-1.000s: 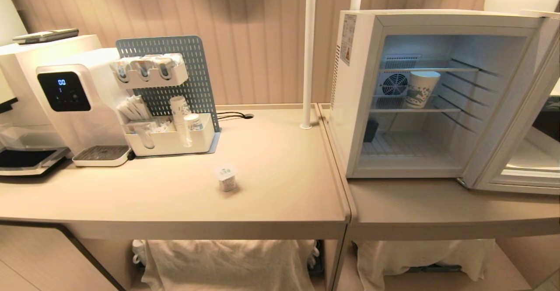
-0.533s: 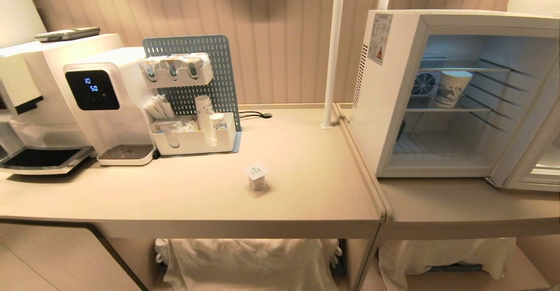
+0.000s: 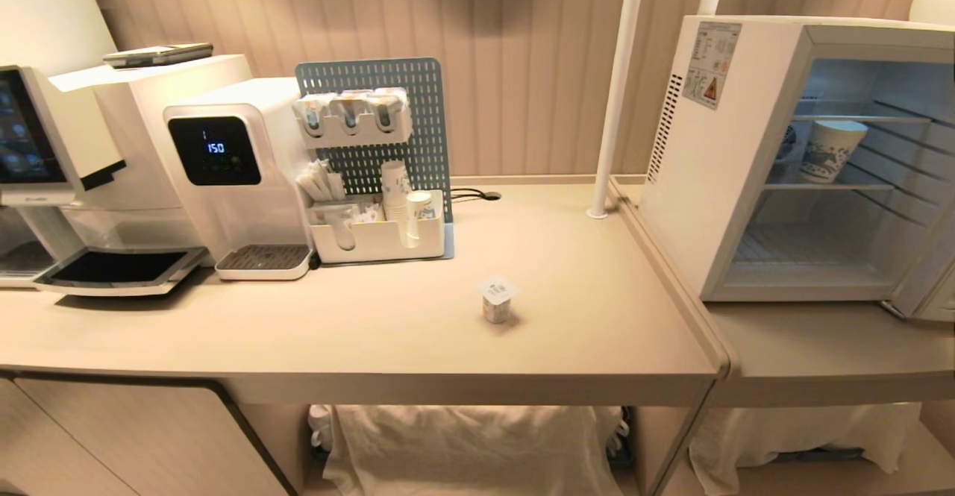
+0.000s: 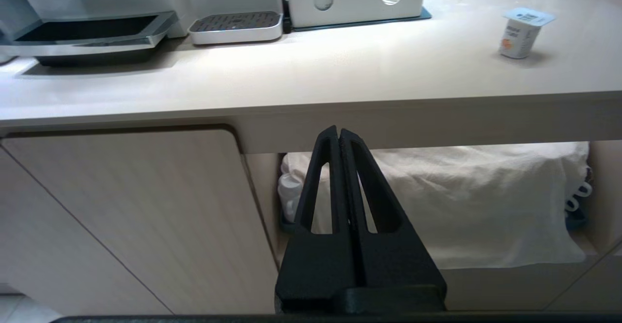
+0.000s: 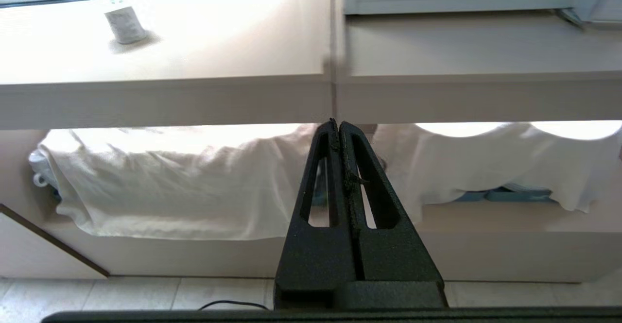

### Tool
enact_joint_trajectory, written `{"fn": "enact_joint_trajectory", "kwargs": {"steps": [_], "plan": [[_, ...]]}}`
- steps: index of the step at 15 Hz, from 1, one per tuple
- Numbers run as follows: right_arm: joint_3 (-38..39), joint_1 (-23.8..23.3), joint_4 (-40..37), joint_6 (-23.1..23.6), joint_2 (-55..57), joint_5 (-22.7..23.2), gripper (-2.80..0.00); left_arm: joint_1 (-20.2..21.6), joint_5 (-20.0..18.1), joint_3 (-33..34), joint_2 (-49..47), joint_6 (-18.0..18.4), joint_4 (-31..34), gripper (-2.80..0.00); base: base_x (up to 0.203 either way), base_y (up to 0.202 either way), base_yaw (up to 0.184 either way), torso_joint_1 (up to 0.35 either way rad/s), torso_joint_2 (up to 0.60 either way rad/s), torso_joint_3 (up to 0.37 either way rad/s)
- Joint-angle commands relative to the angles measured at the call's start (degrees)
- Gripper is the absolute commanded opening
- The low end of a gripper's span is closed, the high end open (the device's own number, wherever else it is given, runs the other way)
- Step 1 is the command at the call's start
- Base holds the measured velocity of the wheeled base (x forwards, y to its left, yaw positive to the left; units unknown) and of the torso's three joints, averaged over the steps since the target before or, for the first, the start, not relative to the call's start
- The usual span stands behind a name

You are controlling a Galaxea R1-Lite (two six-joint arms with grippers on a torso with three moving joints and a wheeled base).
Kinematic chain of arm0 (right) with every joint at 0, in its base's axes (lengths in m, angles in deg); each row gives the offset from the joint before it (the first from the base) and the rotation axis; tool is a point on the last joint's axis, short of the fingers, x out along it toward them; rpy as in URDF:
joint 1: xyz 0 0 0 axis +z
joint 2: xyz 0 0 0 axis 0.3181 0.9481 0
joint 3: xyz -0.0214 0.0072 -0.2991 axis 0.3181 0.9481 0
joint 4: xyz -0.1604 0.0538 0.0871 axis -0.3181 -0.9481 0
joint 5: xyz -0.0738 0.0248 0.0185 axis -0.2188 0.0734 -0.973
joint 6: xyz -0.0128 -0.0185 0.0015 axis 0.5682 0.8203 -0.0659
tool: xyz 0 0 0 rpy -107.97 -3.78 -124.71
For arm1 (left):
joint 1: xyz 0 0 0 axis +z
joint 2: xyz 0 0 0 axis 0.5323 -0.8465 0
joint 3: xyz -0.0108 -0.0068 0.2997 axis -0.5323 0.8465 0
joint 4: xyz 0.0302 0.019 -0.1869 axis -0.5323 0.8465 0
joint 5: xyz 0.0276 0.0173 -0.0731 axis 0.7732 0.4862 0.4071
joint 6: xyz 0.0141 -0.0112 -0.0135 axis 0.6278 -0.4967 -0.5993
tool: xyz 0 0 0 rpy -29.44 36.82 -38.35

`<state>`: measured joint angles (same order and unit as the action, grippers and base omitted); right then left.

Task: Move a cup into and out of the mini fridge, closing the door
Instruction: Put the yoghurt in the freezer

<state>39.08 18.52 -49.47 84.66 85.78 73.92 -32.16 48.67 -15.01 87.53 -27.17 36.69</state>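
At centre frame in the head view, the cup (image 3: pixel 498 300) stands upright on bare counter (image 3: pixel 373 332), well apart from the open mini fridge (image 3: pixel 746 153) at right. The left gripper (image 4: pixel 338 133) and right gripper (image 5: pixel 338 125) hang clenched and empty below the counter edge. A good pickup means opening wide, approaching level, and clamping the cup's body beneath its overhanging lid.
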Motion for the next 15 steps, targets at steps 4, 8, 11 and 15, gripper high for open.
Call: {"fn": "enact_joint_trajectory", "kwargs": {"steps": [4, 8, 11, 15], "plan": [[0.0, 0.02, -0.08, 0.0, -0.01, 0.02, -2.8, 0.0, -0.02, 0.0, 0.02, 0.07, -0.1, -2.8, 0.0, 0.193, 0.001, 0.002, 0.0, 0.002], [0.0, 0.02, -0.08, 0.0, 0.01, 0.02, -2.8, 0.0, -0.02, 0.0, 0.02, -0.02, -0.1, -2.8, 0.0, 0.194, 0.002, 0.001, 0.0, 0.004], [0.0, 0.02, -0.08, 0.0, -0.01, 0.02, -2.8, 0.0, -0.02, 0.0, 0.02, 0.07, -0.1, -2.8, 0.0, 0.194, 0.001, 0.004, 0.0, 0.003], [0.0, 0.02, 0.01, 0.0, -0.09, -0.01, -2.8, 0.0, 0.07, 0.0, 0.02, 0.45, -0.1, -2.8, 0.0, 0.175, 0.001, 0.003, 0.0, 0.002]]}}
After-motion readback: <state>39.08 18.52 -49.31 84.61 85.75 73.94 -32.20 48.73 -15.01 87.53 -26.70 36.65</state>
